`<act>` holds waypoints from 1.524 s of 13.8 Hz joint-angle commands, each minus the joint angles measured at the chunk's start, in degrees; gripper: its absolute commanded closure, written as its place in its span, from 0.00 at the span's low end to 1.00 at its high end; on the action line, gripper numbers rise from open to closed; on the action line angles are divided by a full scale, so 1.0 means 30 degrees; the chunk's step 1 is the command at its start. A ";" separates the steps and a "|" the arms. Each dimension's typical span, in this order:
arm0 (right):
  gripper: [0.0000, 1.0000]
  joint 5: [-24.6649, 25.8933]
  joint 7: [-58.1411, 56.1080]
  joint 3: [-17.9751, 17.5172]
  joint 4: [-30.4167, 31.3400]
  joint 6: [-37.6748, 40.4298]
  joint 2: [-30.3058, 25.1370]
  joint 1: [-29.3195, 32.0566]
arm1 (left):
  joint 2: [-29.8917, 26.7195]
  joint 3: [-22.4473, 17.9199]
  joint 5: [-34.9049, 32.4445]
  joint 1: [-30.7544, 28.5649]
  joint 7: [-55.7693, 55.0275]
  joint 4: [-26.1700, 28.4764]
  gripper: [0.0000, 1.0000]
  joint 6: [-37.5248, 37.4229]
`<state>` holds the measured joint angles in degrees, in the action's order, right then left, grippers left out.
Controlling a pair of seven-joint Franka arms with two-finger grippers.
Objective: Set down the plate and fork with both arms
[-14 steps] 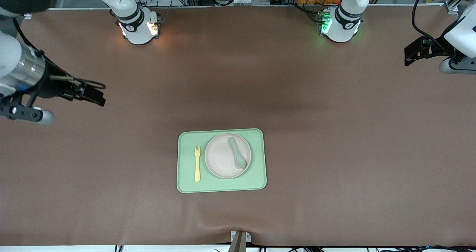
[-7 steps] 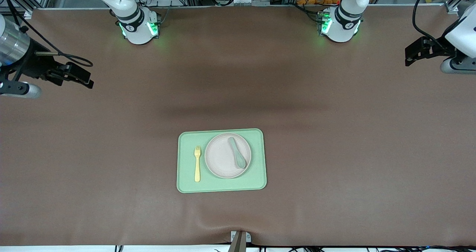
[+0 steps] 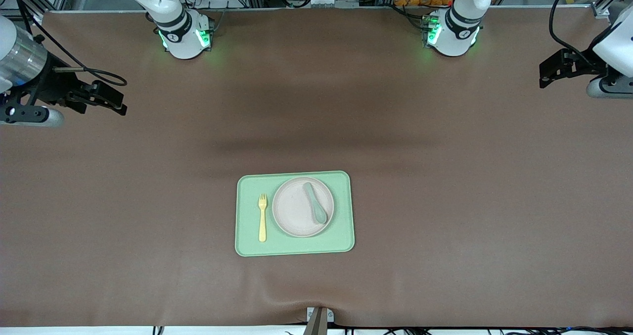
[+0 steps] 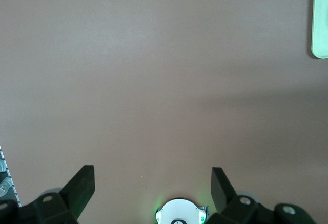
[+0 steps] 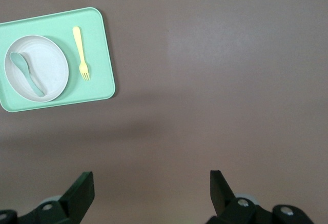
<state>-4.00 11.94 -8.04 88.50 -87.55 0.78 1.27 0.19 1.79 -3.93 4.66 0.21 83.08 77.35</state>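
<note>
On the tray (image 3: 294,248), we see the plate (image 3: 296,211) and fork (image 3: 262,217) set; the left gripper (image 4: 152,180) and right gripper (image 5: 151,185), fingers spread and empty, hang high over the table's ends.

From the right wrist view we look down on the brown counter (image 5: 215,80), which fills most of what we see. A light-green tray (image 5: 100,75) lies flat on it. On the tray we see the plate (image 5: 48,70), round and pale, and across the plate rests a grey-green spoon (image 5: 25,73), its bowl close to the plate's rim. The fork (image 5: 81,52) lies on the tray just beside the plate, apart from it, pastel yellow and straight. The right gripper (image 5: 152,196) hangs over bare counter, well apart from the tray, its two black fingers (image 5: 82,193) spread wide with nothing between them.
</note>
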 commanded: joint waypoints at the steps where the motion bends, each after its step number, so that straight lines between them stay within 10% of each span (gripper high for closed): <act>1: 0.00 0.0831 -0.0464 0.0160 0.0591 -0.0349 -0.0847 0.0044 | -0.0239 0.0048 -0.0066 -0.0118 0.0076 0.0050 0.00 -0.0150; 21: 0.00 0.1363 -0.3453 0.1361 0.0561 -0.0699 -0.0612 0.0103 | -0.0210 0.0048 -0.0066 -0.0265 0.0076 0.0050 0.00 -0.0121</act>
<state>0.36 2.54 -4.11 88.81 -88.34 -0.13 1.37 0.19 1.78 -3.93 4.29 0.21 83.08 77.35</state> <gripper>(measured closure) 0.000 0.000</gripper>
